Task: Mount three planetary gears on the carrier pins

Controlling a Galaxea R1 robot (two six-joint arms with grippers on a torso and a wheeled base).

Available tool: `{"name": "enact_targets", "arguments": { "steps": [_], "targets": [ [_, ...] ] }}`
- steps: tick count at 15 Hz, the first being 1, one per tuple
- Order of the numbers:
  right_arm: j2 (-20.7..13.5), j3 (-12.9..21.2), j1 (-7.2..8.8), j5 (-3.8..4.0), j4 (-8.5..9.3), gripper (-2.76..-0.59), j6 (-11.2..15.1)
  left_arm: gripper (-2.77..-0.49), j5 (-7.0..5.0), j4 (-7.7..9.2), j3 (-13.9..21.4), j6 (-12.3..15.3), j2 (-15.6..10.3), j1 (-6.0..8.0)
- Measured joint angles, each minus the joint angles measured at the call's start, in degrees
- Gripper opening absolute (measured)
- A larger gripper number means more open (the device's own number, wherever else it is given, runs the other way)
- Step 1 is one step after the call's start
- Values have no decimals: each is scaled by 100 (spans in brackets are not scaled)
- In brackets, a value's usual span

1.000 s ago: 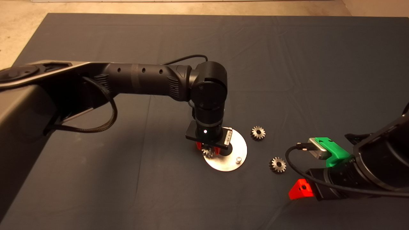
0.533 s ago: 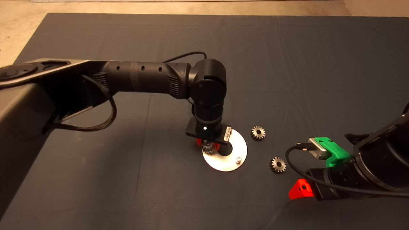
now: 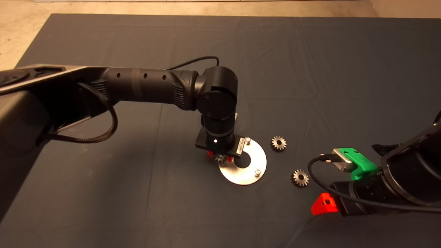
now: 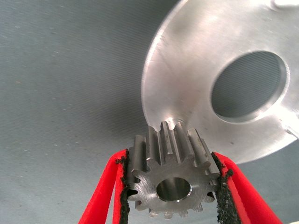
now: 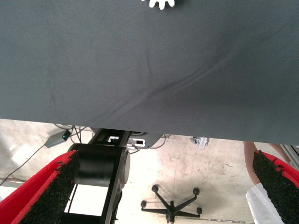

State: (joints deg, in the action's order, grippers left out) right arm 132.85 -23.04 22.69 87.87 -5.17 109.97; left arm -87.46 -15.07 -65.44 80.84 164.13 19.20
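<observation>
My left gripper [image 3: 219, 159] is shut on one planetary gear [image 4: 170, 182], a small toothed metal wheel with a centre bore. It holds the gear just above the left rim of the shiny round disc [image 3: 241, 177]. In the left wrist view the gear overlaps the edge of the disc [image 4: 196, 70], beside its large central hole. Two carrier pins [image 3: 247, 140] [image 3: 257, 171] stand bare on the disc, and the wrist hides the rim under the gripper. Two more gears [image 3: 278, 143] [image 3: 300, 177] lie flat on the mat to the right. My right gripper [image 3: 325, 199] waits at the lower right, open.
The dark mat [image 3: 137, 206] has shallow creases. The right wrist view shows the mat's edge [image 5: 140, 119], a gear's teeth [image 5: 161, 3], and beyond the mat a chair base [image 5: 173, 203] and a person's leg [image 5: 261, 161] on the floor.
My left arm has shifted slightly left with the gear, still over the disc's left rim. This uncovered the far pin. The right arm and the loose gears stayed still.
</observation>
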Motion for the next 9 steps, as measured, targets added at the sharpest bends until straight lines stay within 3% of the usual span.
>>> {"name": "enact_targets", "arguments": {
  "steps": [9],
  "targets": [
    [0, 0, 0, 0, 0, -61, 0, -232, 0, 0, 48, 56, 4, -5]
  ]
}}
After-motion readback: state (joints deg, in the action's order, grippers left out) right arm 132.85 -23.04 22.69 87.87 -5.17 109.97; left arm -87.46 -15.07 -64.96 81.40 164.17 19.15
